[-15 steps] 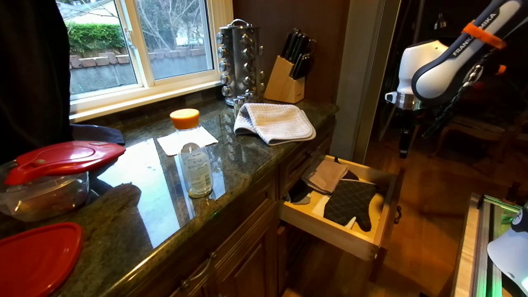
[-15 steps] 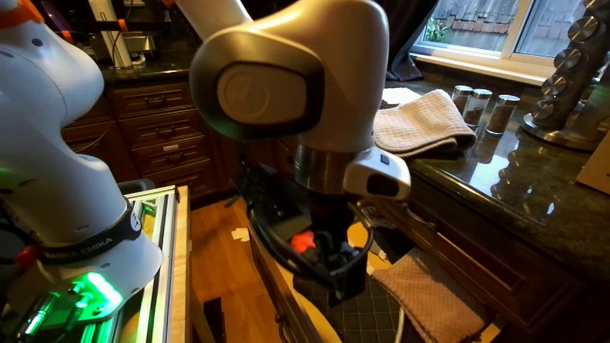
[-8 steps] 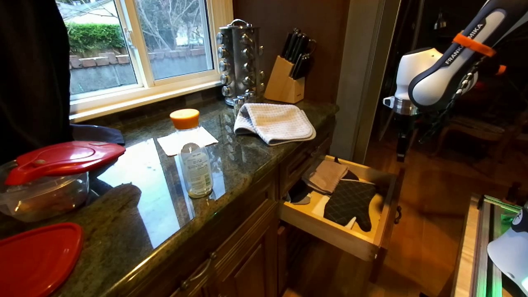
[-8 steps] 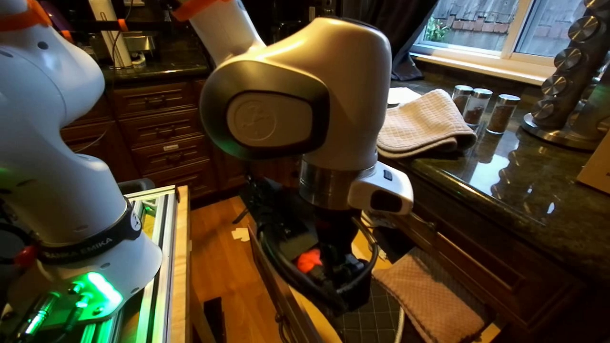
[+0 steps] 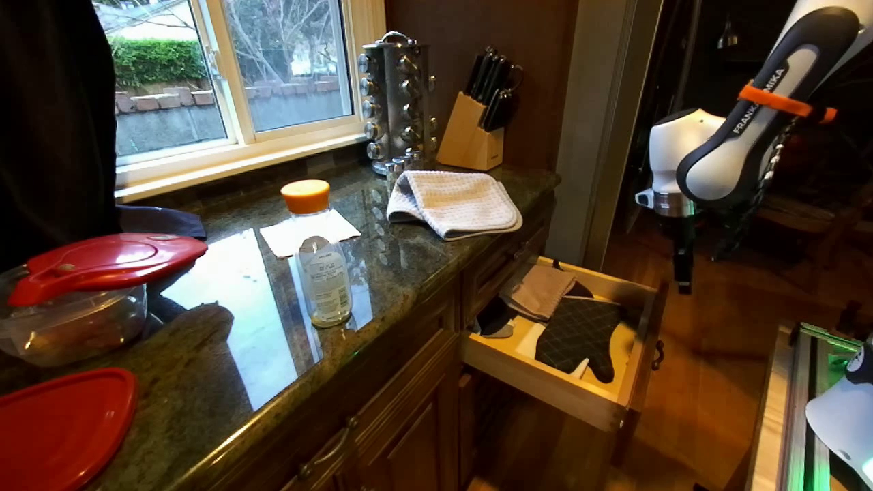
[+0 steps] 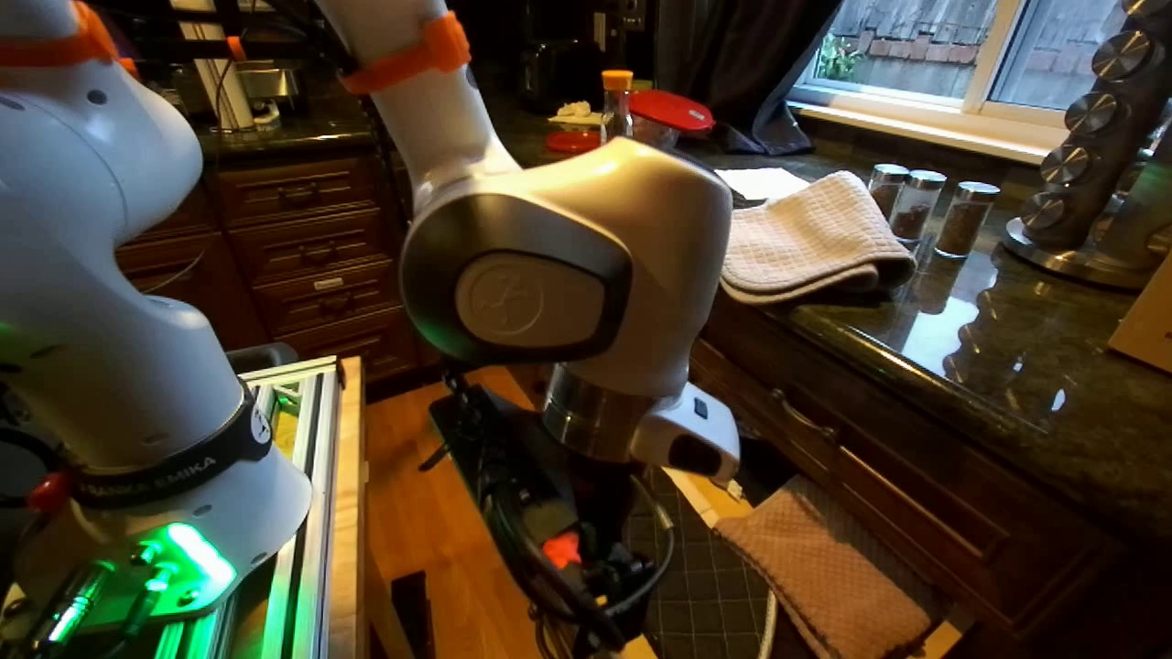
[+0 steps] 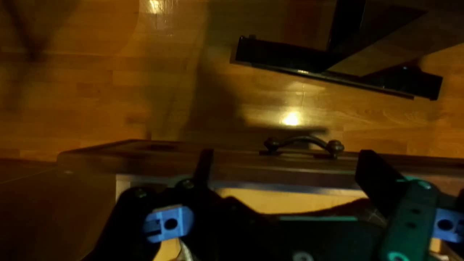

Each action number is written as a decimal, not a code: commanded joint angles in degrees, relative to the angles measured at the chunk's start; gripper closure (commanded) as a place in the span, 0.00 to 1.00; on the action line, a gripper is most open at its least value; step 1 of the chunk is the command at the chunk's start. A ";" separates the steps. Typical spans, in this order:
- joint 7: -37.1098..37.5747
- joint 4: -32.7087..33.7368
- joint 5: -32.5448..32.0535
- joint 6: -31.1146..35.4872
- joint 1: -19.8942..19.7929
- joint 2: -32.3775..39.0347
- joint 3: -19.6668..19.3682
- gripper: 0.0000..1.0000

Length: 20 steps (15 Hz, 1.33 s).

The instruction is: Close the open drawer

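Note:
The drawer (image 5: 545,384) stands pulled out, with pale wood sides and a dark brown front panel (image 7: 246,166). Its curved dark handle (image 7: 304,139) shows on the outer face, also in an exterior view (image 5: 658,354). A black quilted mitt (image 5: 580,334) and a tan cloth (image 5: 542,292) lie inside; the cloth also shows in an exterior view (image 6: 829,567). My gripper (image 7: 286,156) is open and empty, its fingers apart over the front panel in the wrist view. In an exterior view the gripper (image 5: 684,285) hangs above the drawer's front end, apart from it. Cables partly hide it in an exterior view.
The stone counter (image 5: 204,382) overhangs the cabinets and holds a folded towel (image 5: 453,204), a bottle (image 5: 324,283), a knife block (image 5: 470,136) and a spice rack (image 5: 395,102). The robot's base table (image 6: 348,458) stands opposite the drawer. A dark leg (image 7: 326,65) rests on the floor.
The arm has come down, and the gripper has shifted outward, away from the counter toward the drawer's front and the robot's base. The drawer has not moved.

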 commanded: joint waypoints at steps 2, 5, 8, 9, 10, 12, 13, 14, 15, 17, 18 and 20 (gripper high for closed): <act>3.80 2.00 -3.11 -1.35 -0.42 8.90 -0.61 0.00; 3.48 3.14 -2.66 -0.23 -0.58 14.49 -1.46 0.00; 2.53 4.78 -1.83 1.79 -1.13 19.57 -1.94 0.00; 1.67 5.29 -1.60 3.59 -1.60 21.02 -1.81 0.00; 0.40 5.70 -1.11 6.12 -2.32 22.41 -1.41 0.00; -1.01 6.59 -0.18 10.19 -3.21 24.89 -0.78 0.00; -1.74 6.86 0.31 12.25 -3.71 25.91 -0.41 0.00; -2.60 6.89 0.80 14.54 -4.30 26.62 0.04 0.00; -2.77 6.96 1.30 16.47 -4.60 27.25 0.29 0.00; -4.87 6.60 3.67 20.19 -7.19 27.80 2.63 0.00; -6.04 6.50 4.82 21.82 -8.63 28.14 3.96 0.00; -9.39 6.05 6.89 26.66 -13.00 28.64 7.91 0.00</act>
